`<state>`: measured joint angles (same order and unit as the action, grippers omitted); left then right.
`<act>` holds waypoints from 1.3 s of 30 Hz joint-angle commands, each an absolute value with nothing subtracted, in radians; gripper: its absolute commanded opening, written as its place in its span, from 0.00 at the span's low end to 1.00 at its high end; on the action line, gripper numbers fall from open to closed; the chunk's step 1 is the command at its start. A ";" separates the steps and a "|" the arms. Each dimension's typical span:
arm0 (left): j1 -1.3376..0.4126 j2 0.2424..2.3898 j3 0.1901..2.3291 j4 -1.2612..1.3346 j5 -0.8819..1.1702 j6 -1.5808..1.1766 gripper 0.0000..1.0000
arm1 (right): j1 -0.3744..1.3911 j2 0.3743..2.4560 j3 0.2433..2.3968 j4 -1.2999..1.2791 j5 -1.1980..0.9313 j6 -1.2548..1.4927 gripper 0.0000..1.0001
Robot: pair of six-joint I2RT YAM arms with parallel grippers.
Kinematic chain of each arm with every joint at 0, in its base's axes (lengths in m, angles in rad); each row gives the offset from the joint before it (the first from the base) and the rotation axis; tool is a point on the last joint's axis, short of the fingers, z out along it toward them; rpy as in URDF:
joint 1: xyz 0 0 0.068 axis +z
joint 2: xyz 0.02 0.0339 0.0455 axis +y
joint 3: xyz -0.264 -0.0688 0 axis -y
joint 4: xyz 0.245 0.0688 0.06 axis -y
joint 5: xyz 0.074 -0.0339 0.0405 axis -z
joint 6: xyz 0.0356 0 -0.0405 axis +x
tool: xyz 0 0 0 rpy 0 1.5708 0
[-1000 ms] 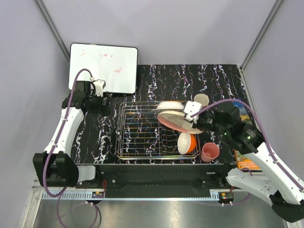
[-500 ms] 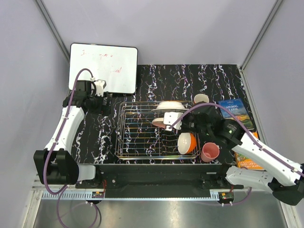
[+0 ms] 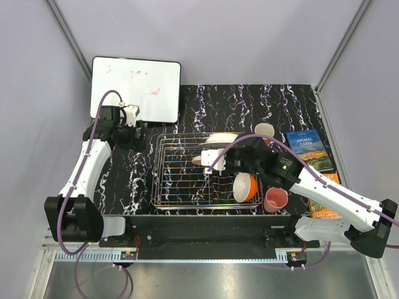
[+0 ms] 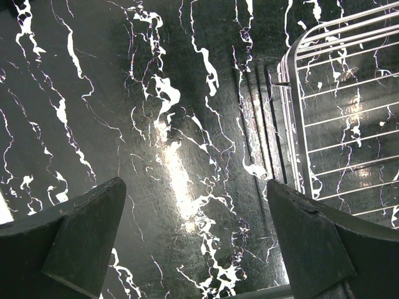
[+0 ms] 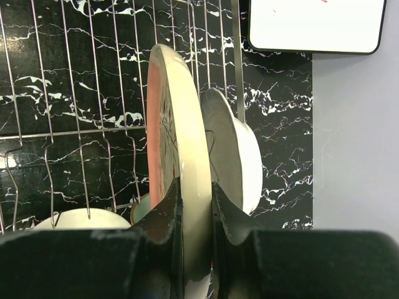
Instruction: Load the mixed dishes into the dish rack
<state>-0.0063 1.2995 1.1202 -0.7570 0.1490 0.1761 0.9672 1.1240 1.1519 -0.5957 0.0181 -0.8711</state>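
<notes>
While right pincer point(image 5: 194, 202) grips it, pink-cream plate point(image 5: 179, 124) upright on edge

pink-cream plate point(image 5: 181, 156) on edge in wire rack point(image 3: 177, 171), beside white plate point(image 5: 234, 149); orange bowl point(image 3: 245, 187) in rack; pink cup point(image 3: 275, 199) outside.

The blue book point(image 3: 310, 149) cover reads "ANIMAL FARM".

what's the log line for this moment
right gripper: shut on pink-cream plate, upright beside white plate in dish rack | left gripper: open, empty
</notes>
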 commanded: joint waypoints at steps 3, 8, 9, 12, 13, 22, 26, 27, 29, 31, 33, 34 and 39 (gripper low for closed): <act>-0.002 1.276 1.112 -0.713 0.141 0.189 0.99 | 0.969 1.120 1.164 -0.451 0.097 -0.931 0.00; -0.002 1.278 1.112 -0.710 0.146 0.186 0.99 | 0.971 1.135 1.134 -0.437 0.081 -0.901 0.00; -0.002 1.278 1.112 -0.710 0.147 0.186 0.99 | 0.971 1.134 1.126 -0.433 0.072 -0.894 0.00; -0.002 1.278 1.114 -0.710 0.144 0.186 0.99 | 0.969 1.138 1.089 -0.419 0.068 -0.876 0.00; -0.002 1.279 1.114 -0.710 0.146 0.186 0.99 | 0.969 1.138 1.082 -0.411 0.064 -0.865 0.00; -0.002 1.275 1.115 -0.709 0.147 0.187 0.99 | 0.969 1.158 0.959 -0.327 0.067 -0.790 0.00; 0.018 1.273 1.117 -0.710 0.143 0.190 0.99 | 0.969 1.154 0.908 -0.296 0.094 -0.761 0.00; 0.018 1.275 1.117 -0.709 0.143 0.189 0.99 | 0.969 1.154 0.893 -0.290 0.100 -0.752 0.00; 0.020 1.273 1.118 -0.709 0.144 0.190 0.99 | 0.969 1.144 0.882 -0.281 0.115 -0.723 0.00; 0.020 1.275 1.121 -0.710 0.144 0.189 0.99 | 0.969 1.135 0.870 -0.276 0.123 -0.689 0.02; 0.020 1.273 1.123 -0.712 0.144 0.192 0.99 | 0.971 1.112 0.856 -0.278 0.136 -0.667 0.14; 0.020 1.272 1.124 -0.710 0.144 0.193 0.99 | 0.969 1.105 0.853 -0.275 0.143 -0.649 0.27; 0.020 1.272 1.137 -0.712 0.138 0.198 0.99 | 0.969 1.025 0.827 -0.272 0.190 -0.609 0.52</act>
<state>0.0162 1.2991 1.1145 -0.7483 0.1490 0.1837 0.9733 1.0878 0.8406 -0.2886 0.1001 -0.6903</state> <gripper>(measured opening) 0.988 0.460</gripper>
